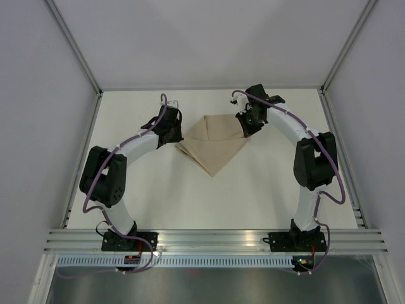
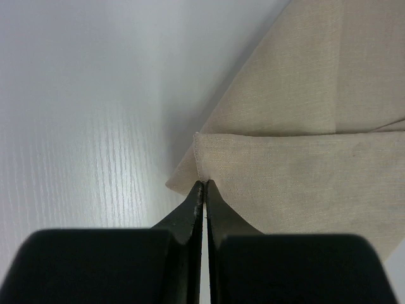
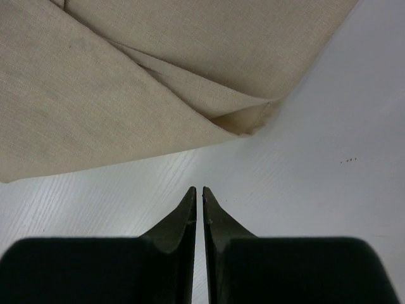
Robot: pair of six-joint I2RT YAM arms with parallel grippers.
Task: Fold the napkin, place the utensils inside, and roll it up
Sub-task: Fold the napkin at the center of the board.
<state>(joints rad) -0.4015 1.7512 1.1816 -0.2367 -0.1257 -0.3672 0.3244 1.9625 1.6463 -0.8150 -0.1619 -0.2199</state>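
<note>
Left claw (image 2: 202,184): fingers pressed together, tips touching the folded left corner of the napkin (image 2: 304,164); cannot tell whether cloth is pinched.
Right claw (image 3: 198,190): fingers together, over bare table (image 3: 329,190), near the napkin's right corner, not touching.
Napkin: folded, lying between both claws.

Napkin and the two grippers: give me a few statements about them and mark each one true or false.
The napkin lies folded, with layers overlapping. True.
The right gripper is clamped on the napkin. False: it is shut over bare table, apart from the napkin's corner.
Utensils lie on top of the napkin. False: no utensils show in any view.
The left gripper has its tips at the napkin's edge. True.
The left gripper is wide open. False: it is shut.
</note>
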